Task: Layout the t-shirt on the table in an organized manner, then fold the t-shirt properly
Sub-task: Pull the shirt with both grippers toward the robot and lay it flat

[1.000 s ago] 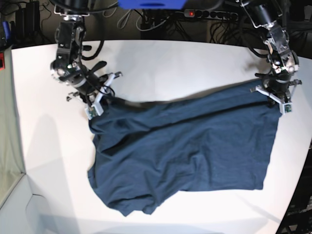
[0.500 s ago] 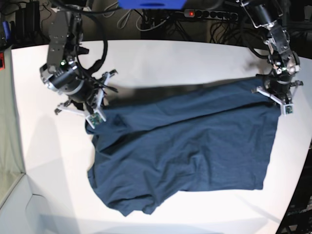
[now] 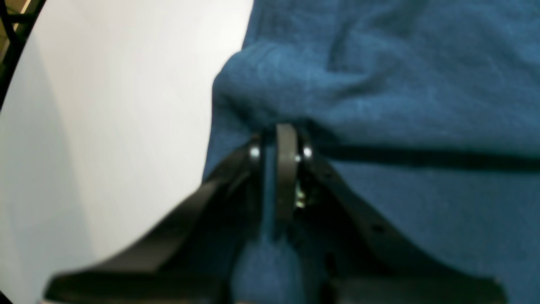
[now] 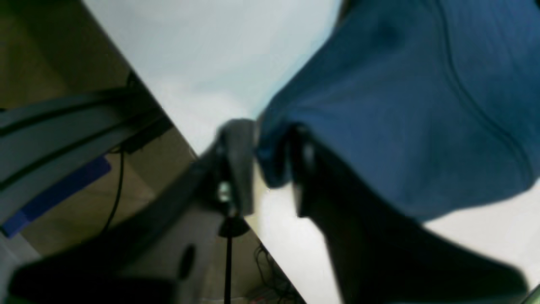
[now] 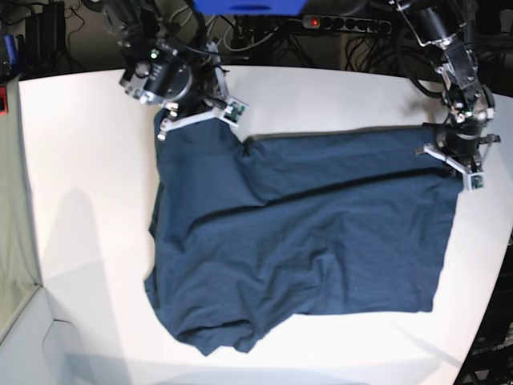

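T-shirt cloth [image 5: 304,233], dark navy blue, lies spread on the white table [image 5: 80,200] and covers much of the middle. Its long side runs from left to right across the base view. The top edge is pulled up toward the far side of the table, and the bottom edge sits near the front, bunched and rounded at the lower left corner. A long crease runs slantwise through the cloth.

The left gripper [image 5: 455,156] is at the shirt's top corner on the right of the base view. In the left wrist view its jaws are squeezed nearly together with a fold of blue cloth pinched between them.

The right gripper [image 5: 200,112] is at the other top corner, near the table's far edge. In the right wrist view its jaws stand a little apart with a lump of blue cloth between them. I cannot tell if they grip it.
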